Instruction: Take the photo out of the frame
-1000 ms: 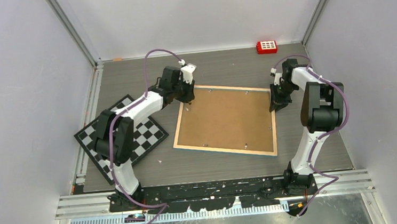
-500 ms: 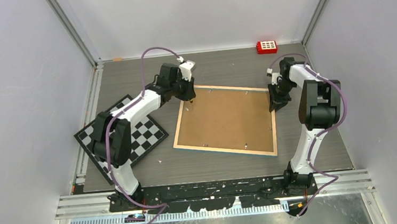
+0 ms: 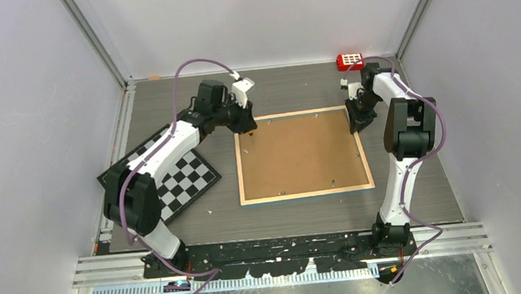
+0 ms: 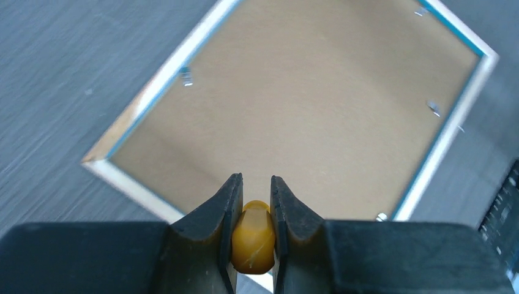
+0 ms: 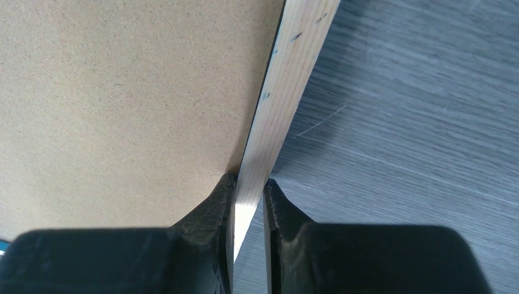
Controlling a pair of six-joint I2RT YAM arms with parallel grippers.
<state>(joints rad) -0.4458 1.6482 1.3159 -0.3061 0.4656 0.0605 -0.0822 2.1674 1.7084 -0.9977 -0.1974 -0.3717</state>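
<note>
The frame (image 3: 302,155) lies face down in the middle of the table, its brown fibreboard back up, with a light wood edge and small metal clips (image 4: 186,75). The photo is hidden under the backing. My left gripper (image 3: 248,130) hovers over the frame's far-left corner. In the left wrist view this gripper (image 4: 252,199) is shut on a small yellow piece (image 4: 252,236). My right gripper (image 3: 355,122) is at the frame's right edge near the far-right corner. In the right wrist view this gripper (image 5: 248,190) is shut on the light wood edge (image 5: 287,73).
A black-and-white chequered board (image 3: 168,175) lies at the left, under the left arm. A small red block (image 3: 350,60) sits at the far right by the back wall. Grey walls close in the table on three sides.
The frame has turned anticlockwise and now sits nearly square to the table. My right gripper moved toward the back wall with the frame's edge in it. The left gripper shifted only slightly.
</note>
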